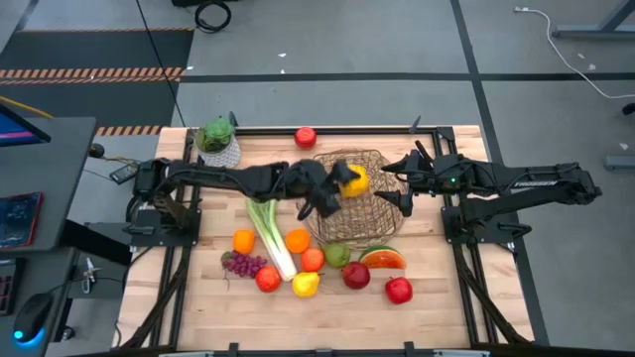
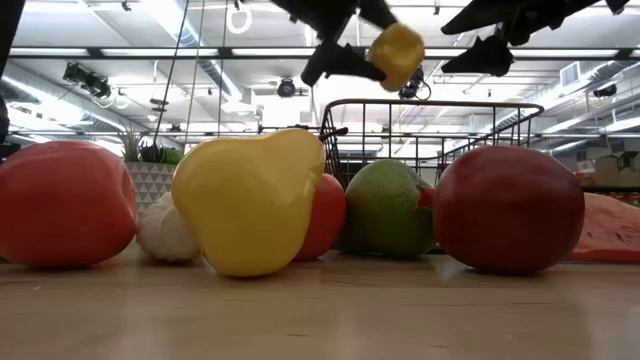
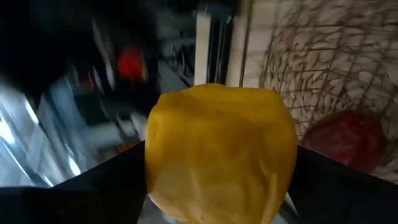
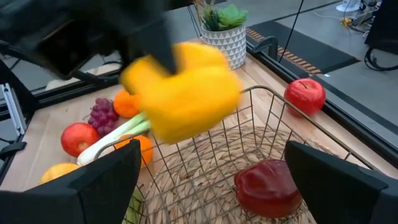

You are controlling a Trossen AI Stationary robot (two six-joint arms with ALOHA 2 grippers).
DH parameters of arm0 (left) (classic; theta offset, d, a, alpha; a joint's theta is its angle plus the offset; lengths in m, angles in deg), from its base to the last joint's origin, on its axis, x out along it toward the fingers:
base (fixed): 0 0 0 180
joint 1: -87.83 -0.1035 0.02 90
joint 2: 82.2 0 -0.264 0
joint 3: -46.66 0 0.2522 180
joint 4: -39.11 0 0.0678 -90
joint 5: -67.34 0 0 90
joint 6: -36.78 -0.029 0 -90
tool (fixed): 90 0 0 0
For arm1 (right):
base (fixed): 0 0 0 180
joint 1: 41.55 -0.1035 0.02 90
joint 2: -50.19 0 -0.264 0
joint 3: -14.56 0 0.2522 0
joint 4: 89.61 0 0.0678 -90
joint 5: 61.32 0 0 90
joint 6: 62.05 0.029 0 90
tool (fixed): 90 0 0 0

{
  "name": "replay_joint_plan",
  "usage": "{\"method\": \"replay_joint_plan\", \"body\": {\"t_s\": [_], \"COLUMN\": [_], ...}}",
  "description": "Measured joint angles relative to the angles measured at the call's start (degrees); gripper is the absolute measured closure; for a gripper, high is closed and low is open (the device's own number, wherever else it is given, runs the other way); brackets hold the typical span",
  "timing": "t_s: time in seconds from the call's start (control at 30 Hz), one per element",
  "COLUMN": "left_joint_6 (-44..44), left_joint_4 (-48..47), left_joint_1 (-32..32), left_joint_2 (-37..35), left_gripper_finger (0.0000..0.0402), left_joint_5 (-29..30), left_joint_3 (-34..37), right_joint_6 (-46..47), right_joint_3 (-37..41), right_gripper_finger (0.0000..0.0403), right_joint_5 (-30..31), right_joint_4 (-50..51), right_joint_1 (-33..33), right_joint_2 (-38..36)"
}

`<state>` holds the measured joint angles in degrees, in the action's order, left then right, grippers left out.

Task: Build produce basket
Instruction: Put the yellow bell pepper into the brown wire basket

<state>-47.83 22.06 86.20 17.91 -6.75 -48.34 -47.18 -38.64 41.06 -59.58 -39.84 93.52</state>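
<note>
Basket (image 1: 349, 203) is sitting at about one o'clock from the table's middle, between the two grippers, and it is holding very little so far: the right wrist view is showing one dark red piece (image 4: 266, 185) lying on its woven floor, and nothing else can be made out inside. The left gripper (image 1: 337, 190) is reaching over the basket's nine o'clock rim, clamping a yellow pepper (image 1: 352, 179) between its fingers and holding it above the wire, clear of the floor, so this piece is not yet in. The right gripper (image 1: 405, 185) is waiting at the basket's three o'clock side with its jaws spread wide and nothing between them. Most of the produce is lying outside on the board: a leek (image 1: 270, 234), two oranges (image 1: 244, 241), grapes (image 1: 244, 264), a lemon-yellow fruit (image 1: 306, 285), a pear (image 1: 337, 255), a watermelon slice (image 1: 383, 258) and several red apples (image 1: 399, 290) are spread from six to eight o'clock of the basket, and one more apple (image 1: 306, 137) is sitting alone at its eleven o'clock near the far edge. By my judgement the job is only getting started, with a dozen or so pieces left to load. A potted plant (image 1: 217, 140) is standing at the far ten o'clock corner, apart from it all.
</note>
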Motion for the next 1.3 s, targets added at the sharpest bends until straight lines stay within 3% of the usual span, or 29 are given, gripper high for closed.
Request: {"method": "replay_joint_plan", "body": {"t_s": [0.2, 0.5, 0.77, 0.87, 1.03, 1.3], "left_joint_6": [21.15, 43.59, 55.93, 62.76, 74.31, 91.01], "left_joint_4": [0.02, -0.94, -7.47, -14.61, -22.61, -24.36], "left_joint_1": [-4.74, -6.97, -3.78, -2.8, -1.6, -1.33], "left_joint_2": [0.0, 0.0, 0.02, 0.1, 0.07, 0.09], "left_gripper_finger": [0.0072, 0.0072, 0.0072, 0.0072, 0.0072, 0.0072], "left_joint_5": [2.32, 25.1, 26.89, 27.04, 21.26, -1.07], "left_joint_3": [0.0, 0.0, -0.02, -2.11, -6.82, -10.6], "right_joint_6": [0.0, -0.31, -1.15, -1.66, -2.72, -2.99], "right_joint_3": [0.0, 0.02, 0.02, 0.02, 0.02, 0.02], "right_gripper_finger": [0.0003, 0.0003, 0.0003, 0.0003, 0.0003, 0.0003], "right_joint_5": [0.0, 0.0, 0.02, 0.04, 0.04, 0.04], "right_joint_4": [-0.39, -1.14, -2.36, -3.26, -5.08, -5.09], "right_joint_1": [-0.02, -0.02, 0.0, 0.02, 0.51, 1.49], "right_joint_2": [0.0, 0.0, 0.0, 0.0, 0.0, 0.0]}}
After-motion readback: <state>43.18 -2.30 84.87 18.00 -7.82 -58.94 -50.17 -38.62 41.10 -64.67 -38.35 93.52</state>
